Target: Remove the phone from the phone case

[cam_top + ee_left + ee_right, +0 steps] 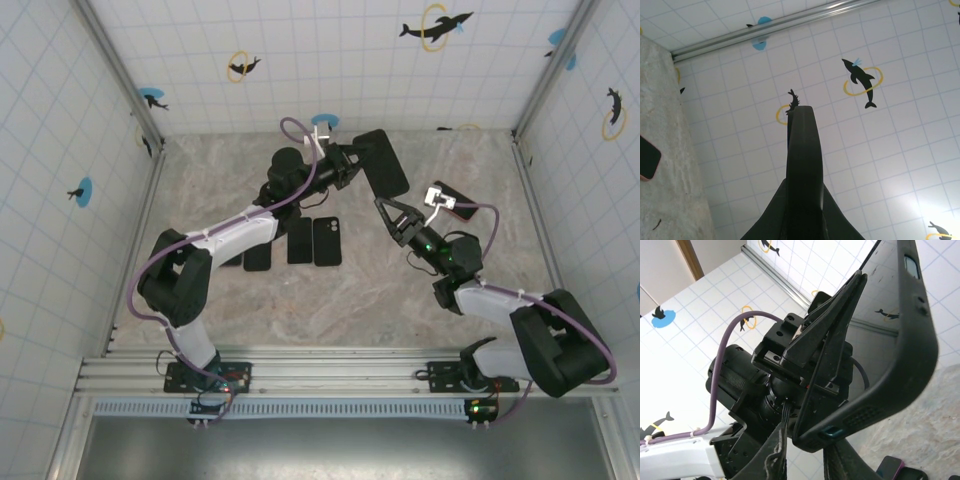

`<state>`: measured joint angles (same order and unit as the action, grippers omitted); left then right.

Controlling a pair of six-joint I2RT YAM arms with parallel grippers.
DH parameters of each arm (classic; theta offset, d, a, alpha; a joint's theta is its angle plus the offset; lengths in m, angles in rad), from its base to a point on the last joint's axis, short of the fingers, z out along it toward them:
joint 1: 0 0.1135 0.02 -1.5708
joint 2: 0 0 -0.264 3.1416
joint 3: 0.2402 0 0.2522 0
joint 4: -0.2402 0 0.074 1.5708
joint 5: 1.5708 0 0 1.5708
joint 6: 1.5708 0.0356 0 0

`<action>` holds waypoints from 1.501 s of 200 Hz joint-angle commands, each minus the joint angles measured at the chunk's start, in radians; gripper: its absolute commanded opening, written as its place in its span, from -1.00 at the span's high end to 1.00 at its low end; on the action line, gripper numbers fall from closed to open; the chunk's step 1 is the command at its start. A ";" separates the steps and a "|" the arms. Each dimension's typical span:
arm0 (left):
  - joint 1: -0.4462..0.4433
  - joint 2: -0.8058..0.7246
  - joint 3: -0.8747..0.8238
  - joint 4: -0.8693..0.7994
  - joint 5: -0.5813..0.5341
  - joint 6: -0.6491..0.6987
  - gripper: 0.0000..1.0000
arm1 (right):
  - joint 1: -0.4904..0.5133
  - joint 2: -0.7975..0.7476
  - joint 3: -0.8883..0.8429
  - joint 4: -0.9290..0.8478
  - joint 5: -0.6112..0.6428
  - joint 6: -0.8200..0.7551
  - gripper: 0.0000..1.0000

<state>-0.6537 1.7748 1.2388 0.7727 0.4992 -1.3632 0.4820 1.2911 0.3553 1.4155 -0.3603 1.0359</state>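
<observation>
My left gripper [347,166] is shut on a black phone case [382,163] with the phone in it, held up over the back of the table. In the left wrist view the case [802,150] runs edge-on up from between the fingers. In the right wrist view the glossy phone screen [880,305] sits inside the thick case rim [912,360]. The left gripper's fingers [825,315] clamp its far side. My right gripper [807,445] stands open, one finger on each side of the case's lower corner, with a thin gap showing at the left finger [777,455]. In the top view the right gripper [386,208] points up at that corner.
Four dark phones [299,241] lie side by side on the marble table [350,300] under the left arm. One pink-edged phone [647,157] shows on the table in the left wrist view. Tiled walls with dolphin stickers close in the back and sides.
</observation>
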 commanded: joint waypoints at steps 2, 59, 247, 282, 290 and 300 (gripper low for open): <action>-0.002 0.002 0.038 0.065 0.020 -0.004 1.00 | -0.010 0.004 0.048 0.024 0.008 -0.010 0.66; -0.016 -0.005 0.058 0.059 0.039 -0.038 1.00 | -0.026 -0.027 0.053 -0.128 0.023 -0.135 0.79; -0.043 -0.043 0.083 -0.088 0.117 0.082 1.00 | -0.104 -0.141 0.074 -0.285 -0.015 -0.199 0.67; -0.020 -0.045 0.094 -0.131 0.128 0.166 1.00 | -0.111 -0.188 0.085 -0.401 -0.094 -0.290 0.49; -0.013 -0.047 0.097 -0.136 0.136 0.188 1.00 | -0.120 -0.198 0.091 -0.445 -0.107 -0.322 0.43; -0.002 -0.049 0.104 -0.143 0.152 0.220 1.00 | -0.132 -0.206 0.104 -0.521 -0.125 -0.366 0.35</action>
<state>-0.6788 1.7542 1.3064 0.6598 0.5964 -1.2659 0.3721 1.1332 0.4103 0.9829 -0.4370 0.7692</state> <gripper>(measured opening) 0.136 0.298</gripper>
